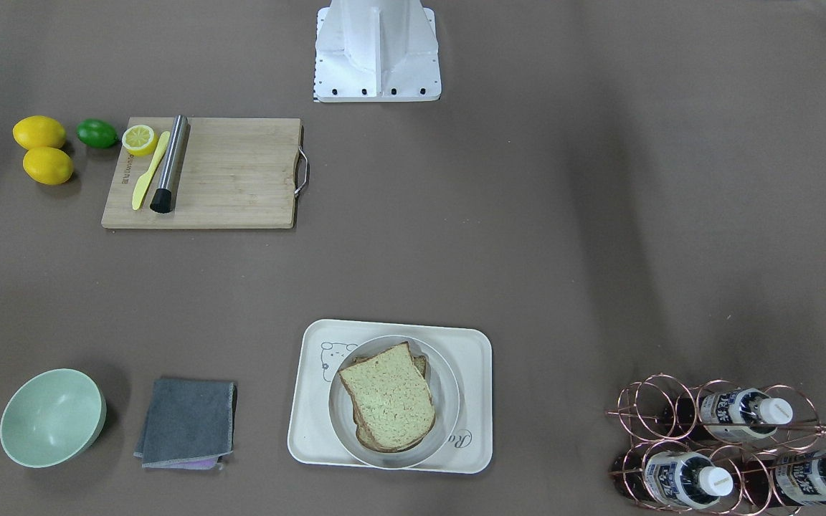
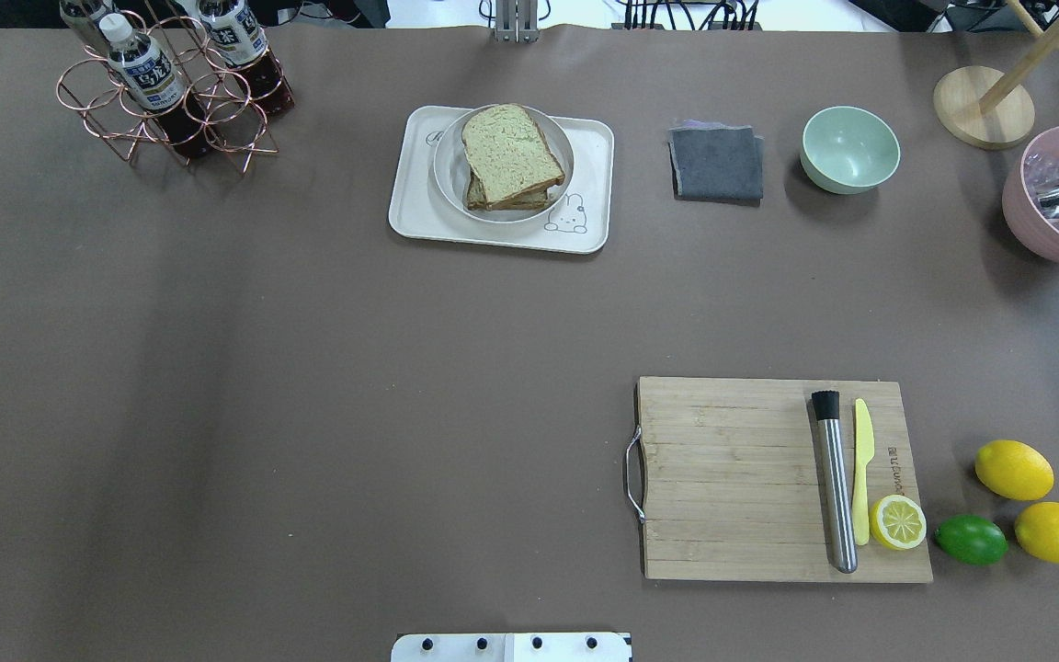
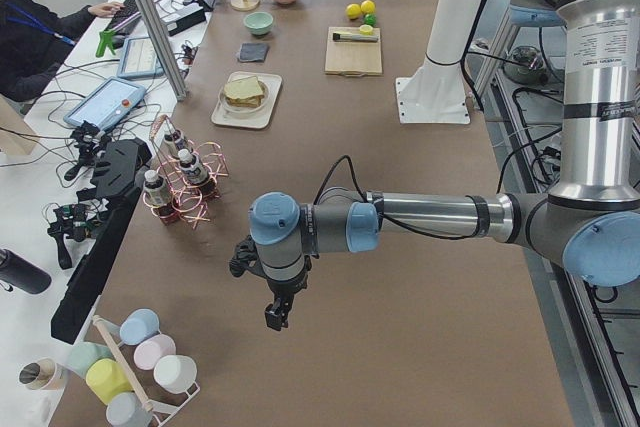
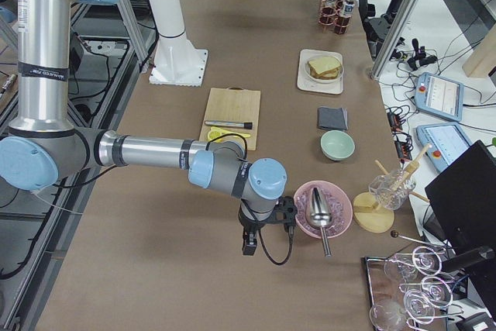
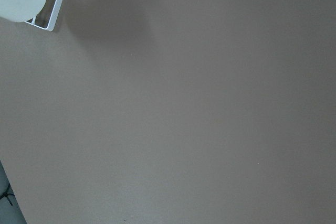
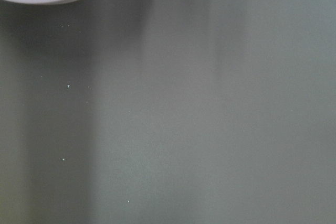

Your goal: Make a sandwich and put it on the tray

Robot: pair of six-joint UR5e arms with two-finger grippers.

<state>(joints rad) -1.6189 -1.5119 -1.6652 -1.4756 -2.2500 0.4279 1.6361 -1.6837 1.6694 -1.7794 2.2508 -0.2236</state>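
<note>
The sandwich [image 1: 388,405], stacked tan bread slices with brown crusts, lies in a round white plate [image 1: 449,401] on the cream tray [image 1: 470,344] at the table's far middle. It also shows in the overhead view as the sandwich [image 2: 509,156] on the tray [image 2: 415,216]. What lies between the slices is hidden. My left gripper [image 3: 275,317] hangs over bare table far from the tray, near the cup rack. My right gripper [image 4: 248,247] hangs beside the pink bowl. Both appear only in the side views, so I cannot tell whether they are open or shut.
A wooden cutting board [image 2: 732,478] carries a steel muddler [image 2: 835,483], a yellow knife [image 2: 862,469] and a lemon half [image 2: 897,522]. Lemons [image 2: 1013,470] and a lime [image 2: 971,540] lie beside it. Also present are a grey cloth [image 2: 716,163], a green bowl [image 2: 849,149], a copper bottle rack [image 2: 171,87] and a pink ice bowl [image 2: 1058,198].
</note>
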